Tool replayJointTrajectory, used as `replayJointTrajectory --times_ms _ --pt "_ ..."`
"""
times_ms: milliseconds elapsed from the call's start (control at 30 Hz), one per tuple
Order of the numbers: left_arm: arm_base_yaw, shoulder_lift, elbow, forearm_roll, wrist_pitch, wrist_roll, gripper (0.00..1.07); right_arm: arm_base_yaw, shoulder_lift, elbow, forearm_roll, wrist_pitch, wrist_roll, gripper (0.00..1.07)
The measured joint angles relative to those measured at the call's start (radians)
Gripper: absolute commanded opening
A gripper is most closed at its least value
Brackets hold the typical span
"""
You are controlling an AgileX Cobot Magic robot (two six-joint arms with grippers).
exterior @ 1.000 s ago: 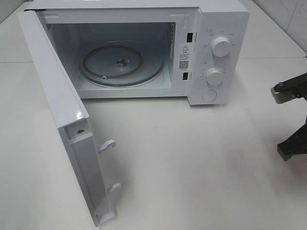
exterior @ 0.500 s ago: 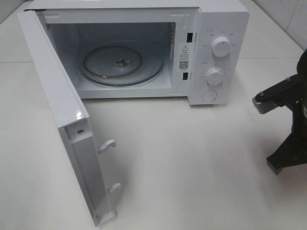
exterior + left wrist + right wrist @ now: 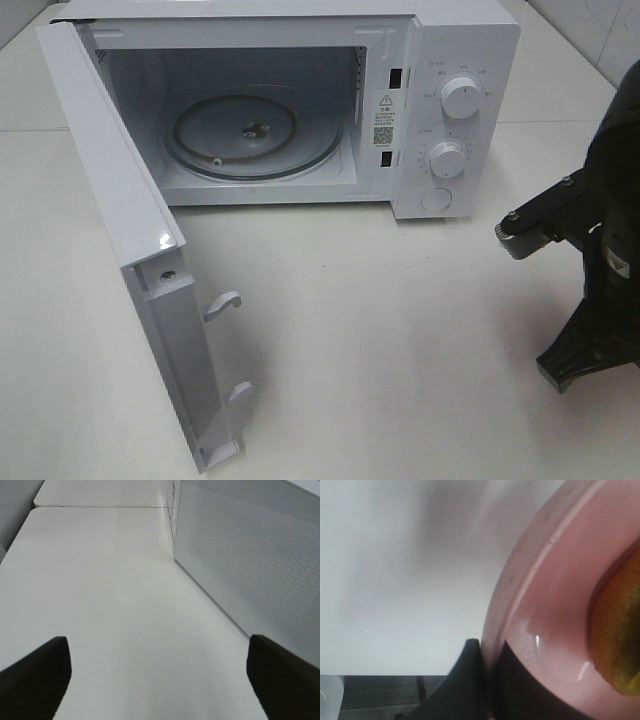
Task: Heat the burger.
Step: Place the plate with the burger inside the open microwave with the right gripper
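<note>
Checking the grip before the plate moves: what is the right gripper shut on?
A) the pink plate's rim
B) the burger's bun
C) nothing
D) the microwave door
A: the right wrist view shows the right gripper pinching the pink plate by its rim, the burger lying apart from its fingers.

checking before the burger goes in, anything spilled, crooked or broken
Nothing stands out. The microwave door hangs open, the glass turntable sits flat, and the right gripper clamps the rim of the pink plate with the burger on it.
</note>
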Motion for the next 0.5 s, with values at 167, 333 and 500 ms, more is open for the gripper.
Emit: replayJointTrajectory --times_ms 167,333,500 --pt "0.0 0.0 0.0 0.0 0.0 0.0 0.87 0.042 -0.006 0.0 0.0 0.005 0.001 0.0" --pt "0.0 0.0 0.0 0.0 0.0 0.0 0.87 0.095 -0.029 0.0 0.0 0.007 0.001 0.0" --pt "0.0 0.0 0.0 0.0 0.0 0.0 0.87 0.159 -0.061 0.014 -0.001 0.023 0.004 0.0"
